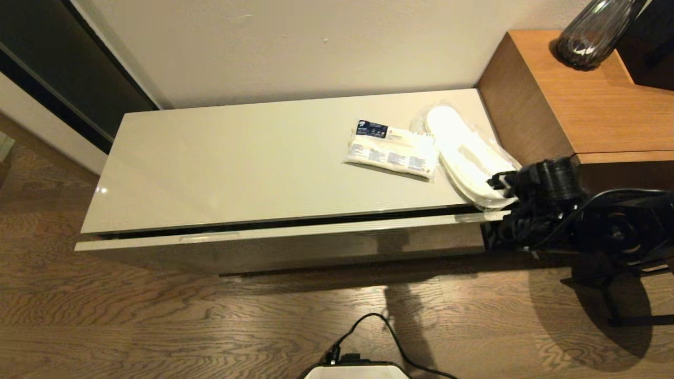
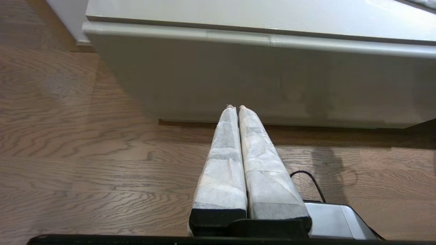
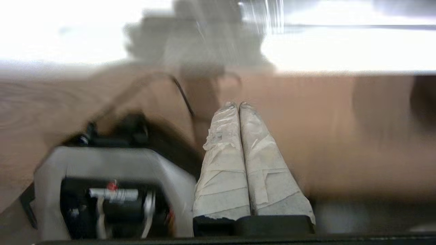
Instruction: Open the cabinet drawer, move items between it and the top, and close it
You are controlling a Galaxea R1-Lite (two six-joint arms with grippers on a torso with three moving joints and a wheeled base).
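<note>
Start at the left: your left claw (image 2: 235,108) hangs low over the wooden floor (image 1: 158,316) in front of the cabinet, its taped fingers (image 2: 223,160) pressed together on nothing and aimed at the cabinet's front face.

The cabinet drawer (image 1: 284,239) runs the whole width of the cabinet and sits only slightly forward of the worktop's front edge, with a thin dark gap showing along that edge. One slim handle slot shows near its left end.

The worktop (image 1: 221,163) is bare across its left and middle. Toward the right end lies the flat white packet (image 1: 392,150) with its dark blue label at the far corner. Just beside it, at the right end, are the wrapped slippers (image 1: 466,152), running from the back toward the front right corner, their plastic touching the packet's edge.

Your right claw (image 3: 236,105) is off the worktop's front right corner, with its black arm in front of the slippers' near end in the head view. Its fingers (image 3: 269,177) are together and grip nothing; the wrist view is blurred. The taller wooden block (image 1: 579,95) stands against the right end, with a dark glass vase (image 1: 595,34) on it.
</note>
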